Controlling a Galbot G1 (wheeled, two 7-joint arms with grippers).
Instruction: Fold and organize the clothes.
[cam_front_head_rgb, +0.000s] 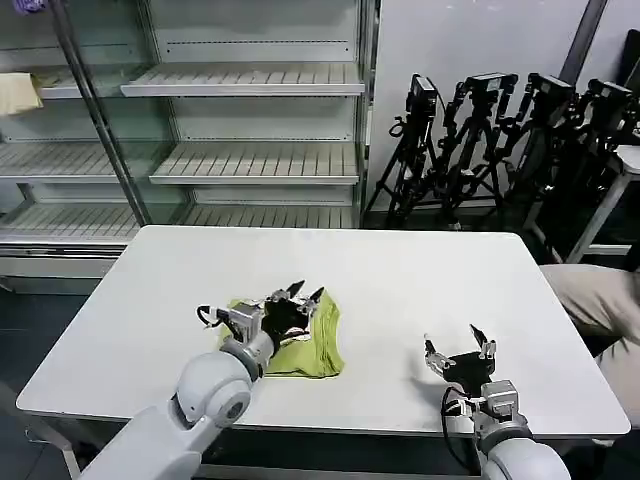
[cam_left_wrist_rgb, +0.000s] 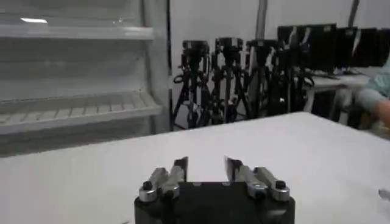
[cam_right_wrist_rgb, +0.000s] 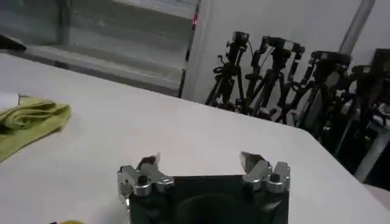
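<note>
The lime-green T-shirt (cam_front_head_rgb: 318, 345) lies folded into a small bundle on the white table (cam_front_head_rgb: 400, 270), left of centre near the front edge. My left gripper (cam_front_head_rgb: 304, 292) hovers well above the bundle's far side, open, with nothing between its fingers. In the left wrist view the left gripper (cam_left_wrist_rgb: 206, 163) has only bare tabletop ahead of it. My right gripper (cam_front_head_rgb: 457, 338) is open above the table's front right, well apart from the shirt. In the right wrist view the right gripper (cam_right_wrist_rgb: 200, 159) is empty, and the green T-shirt (cam_right_wrist_rgb: 27, 122) lies off to one side.
Glass-fronted shelving (cam_front_head_rgb: 250, 120) stands behind the table on the left. Black camera tripods (cam_front_head_rgb: 480, 140) cluster behind it on the right. A person's sleeve (cam_front_head_rgb: 600, 300) is at the table's right edge.
</note>
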